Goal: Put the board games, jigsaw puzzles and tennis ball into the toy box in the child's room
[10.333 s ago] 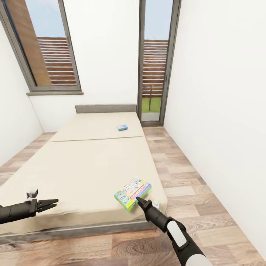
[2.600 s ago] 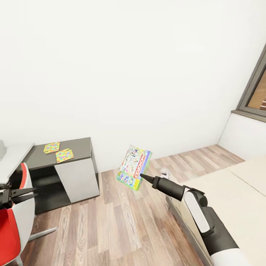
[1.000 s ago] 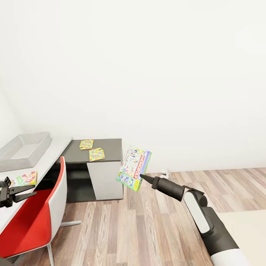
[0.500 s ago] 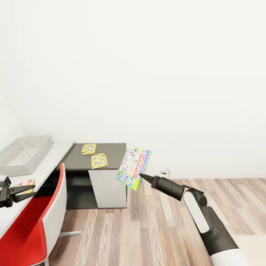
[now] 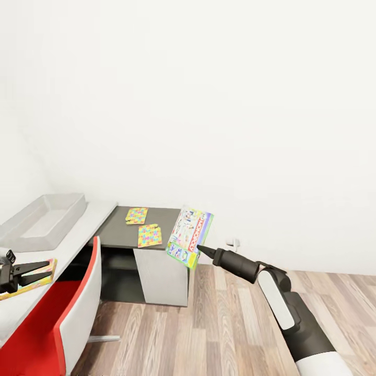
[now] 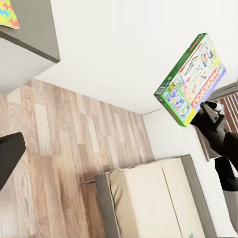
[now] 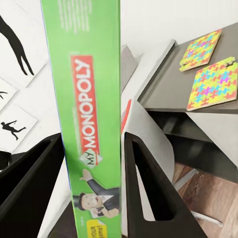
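Green-edged, the board game (image 5: 190,236) is held upright in the air, pinched by its lower edge between the fingers of the right gripper (image 5: 200,250). Off to the left, across the red chair (image 5: 78,308), lies the grey toy box (image 5: 44,222), long axis running away along the table (image 5: 73,235). Nearer it, the left gripper (image 5: 44,268) is spread and empty.

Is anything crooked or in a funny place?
Yes. The Monopoly box isn't lying flat anywhere: it is up in the air, tilted, pinched by the right hand. One jigsaw puzzle lies close to the edge of the dark cabinet.
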